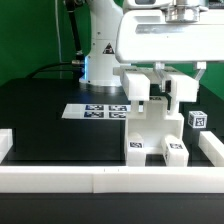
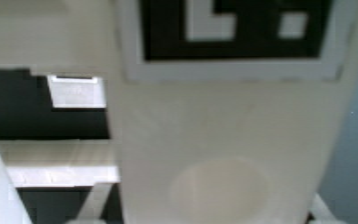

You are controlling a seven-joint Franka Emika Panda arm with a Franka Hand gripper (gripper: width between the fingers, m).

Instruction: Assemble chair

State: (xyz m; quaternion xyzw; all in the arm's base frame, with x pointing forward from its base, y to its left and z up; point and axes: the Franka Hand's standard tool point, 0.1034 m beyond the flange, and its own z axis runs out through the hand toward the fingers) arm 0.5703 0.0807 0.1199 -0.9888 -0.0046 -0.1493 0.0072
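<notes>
Gripper point(image 1: 165, 88) is stopped, jaws about half open, on a level piece at the top of the chair point(image 1: 150, 125). In the exterior view the white fingers flank that piece, and the white arm point(image 1: 160, 40) comes in from 12 o'clock above it.

The chair stands upright on the black table point(image 1: 50, 130), right of centre in the exterior view. It is a blocky white stack. Two tag markers face the camera on its lowest block, which sits just behind the front border rail point(image 1: 90, 180). Can't tell whether they touch.

The marker board point(image 1: 95, 111) lies flat at 9 o'clock from the chair, close to it. A small tagged cube point(image 1: 197, 118) sits at 3 o'clock from the chair, apart from it and near the rail on the exterior view's right. The robot base point(image 1: 100, 60) is at about 11 o'clock from the chair, further back.

In the wrist view a white chair face point(image 2: 211, 130) fills most of the frame at very close range, blurred, with a large black-and-white tag point(image 2: 229, 30) on it. Dark table and a strip of white rail point(image 2: 51, 160) show beside it. There is also a small white patch point(image 2: 75, 90), too blurred to identify.
</notes>
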